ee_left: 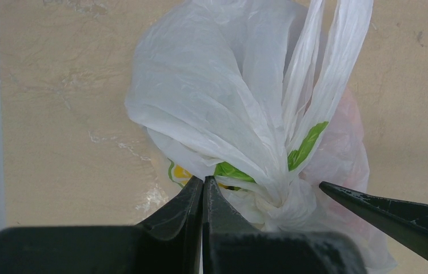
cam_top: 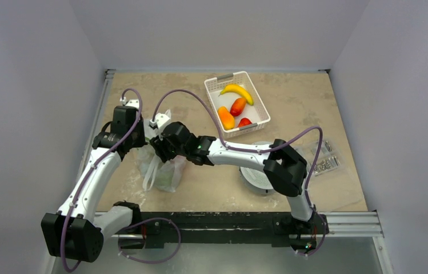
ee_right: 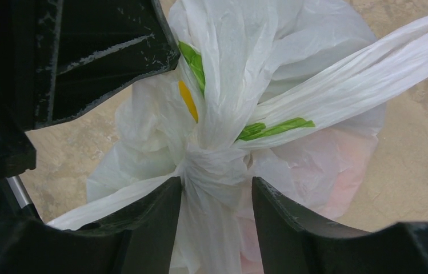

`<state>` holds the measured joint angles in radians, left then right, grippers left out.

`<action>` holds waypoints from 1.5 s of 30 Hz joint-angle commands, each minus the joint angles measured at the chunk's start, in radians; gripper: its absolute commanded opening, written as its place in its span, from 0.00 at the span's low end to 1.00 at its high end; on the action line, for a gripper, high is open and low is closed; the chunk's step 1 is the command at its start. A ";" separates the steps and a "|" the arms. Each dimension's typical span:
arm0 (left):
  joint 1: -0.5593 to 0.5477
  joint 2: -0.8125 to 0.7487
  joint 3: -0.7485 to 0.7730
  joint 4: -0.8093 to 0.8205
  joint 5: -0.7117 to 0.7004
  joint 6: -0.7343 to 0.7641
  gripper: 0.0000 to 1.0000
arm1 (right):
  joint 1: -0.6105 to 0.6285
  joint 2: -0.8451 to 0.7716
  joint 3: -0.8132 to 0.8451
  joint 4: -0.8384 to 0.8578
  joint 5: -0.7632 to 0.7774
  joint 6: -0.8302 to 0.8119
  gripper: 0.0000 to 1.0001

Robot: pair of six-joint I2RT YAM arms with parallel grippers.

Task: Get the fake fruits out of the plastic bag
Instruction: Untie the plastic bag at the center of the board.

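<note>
The plastic bag (cam_top: 163,170) stands at the left middle of the table, its handles tied in a knot (ee_right: 214,165). A pinkish fruit shows faintly through the film (ee_right: 337,171). My left gripper (ee_left: 203,181) is shut, pinching a fold of the bag (ee_left: 211,103) at its tips. My right gripper (ee_right: 216,188) is open, with its jaws on either side of the twisted neck below the knot. One of its fingers (ee_left: 383,208) shows in the left wrist view. In the white basket (cam_top: 257,94) lie an orange fruit (cam_top: 226,117), a red-orange one (cam_top: 238,106) and a red one (cam_top: 244,121).
A yellow banana (cam_top: 237,91) also lies in the basket, at the back right of centre. A round grey disc (cam_top: 254,176) sits under my right arm. A clear packet of small parts (cam_top: 327,160) lies at the right edge. A metal rail (cam_top: 348,220) runs along the front.
</note>
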<state>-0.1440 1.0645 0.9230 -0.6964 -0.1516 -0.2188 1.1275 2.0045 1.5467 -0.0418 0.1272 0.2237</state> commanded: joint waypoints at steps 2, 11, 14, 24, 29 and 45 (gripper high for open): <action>0.007 -0.011 0.006 0.048 0.014 0.011 0.00 | 0.005 -0.010 0.057 0.006 -0.036 -0.008 0.53; 0.007 -0.012 0.004 0.045 0.000 0.006 0.00 | 0.005 0.002 0.062 0.013 -0.044 0.004 0.26; 0.008 -0.012 0.009 0.043 -0.022 0.000 0.00 | 0.005 -0.018 0.037 0.024 -0.038 0.008 0.09; 0.007 -0.045 0.012 0.005 -0.283 -0.064 0.00 | 0.003 -0.238 -0.272 0.243 -0.119 0.105 0.00; 0.007 -0.057 0.009 -0.013 -0.367 -0.093 0.00 | 0.003 -0.420 -0.581 0.461 -0.113 0.137 0.00; 0.008 -0.076 0.004 0.012 -0.276 -0.061 0.00 | 0.004 -0.456 -0.574 0.316 -0.025 0.018 0.27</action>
<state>-0.1505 1.0180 0.9230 -0.7399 -0.3790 -0.3058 1.1275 1.5532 0.8925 0.3721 0.0669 0.3408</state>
